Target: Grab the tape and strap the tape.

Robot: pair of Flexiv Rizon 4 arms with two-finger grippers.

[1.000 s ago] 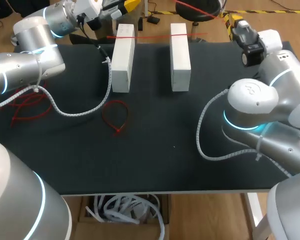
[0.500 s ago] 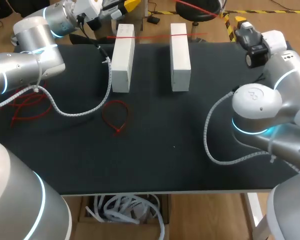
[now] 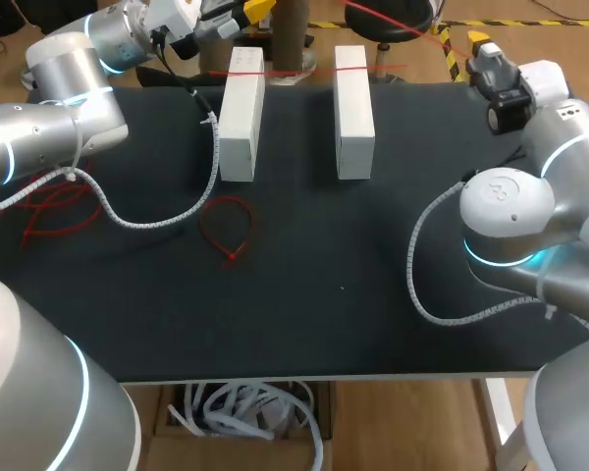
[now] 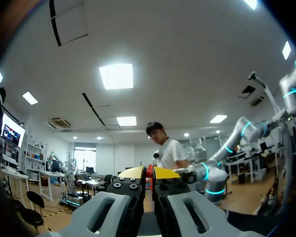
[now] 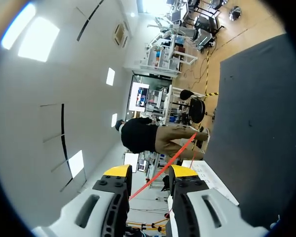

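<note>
Nearest on the black table (image 3: 353, 314) there is bare mat. A little farther lies a thin red loop (image 3: 230, 257), and a bunch of red ties (image 3: 49, 211) sits at the left edge. White curly cables (image 3: 157, 218) from both arms rest on the mat. Farther back stand two white blocks, the left block (image 3: 241, 113) and the right block (image 3: 353, 98), side by side with a gap between them. A thin red strip (image 3: 304, 72) lies across the far ends of both. Past the far edge, a red tape (image 3: 393, 17) hangs in the air. The left gripper (image 3: 247, 10) is up by the far left corner and the right gripper (image 3: 479, 41) by the far right corner. From above only the yellow tips show, so you cannot tell how the fingers stand. The wrist cameras show that. The left gripper (image 4: 149, 173) has its two fingers almost together, pinching a small piece of the red tape (image 4: 149, 171) from both sides. The right gripper (image 5: 149, 171) has its fingers apart. The red tape (image 5: 175, 155) runs through the gap and on ahead, and the fingers do not squeeze it. Beside that gripper you can see the dark table (image 5: 256, 123).
</note>
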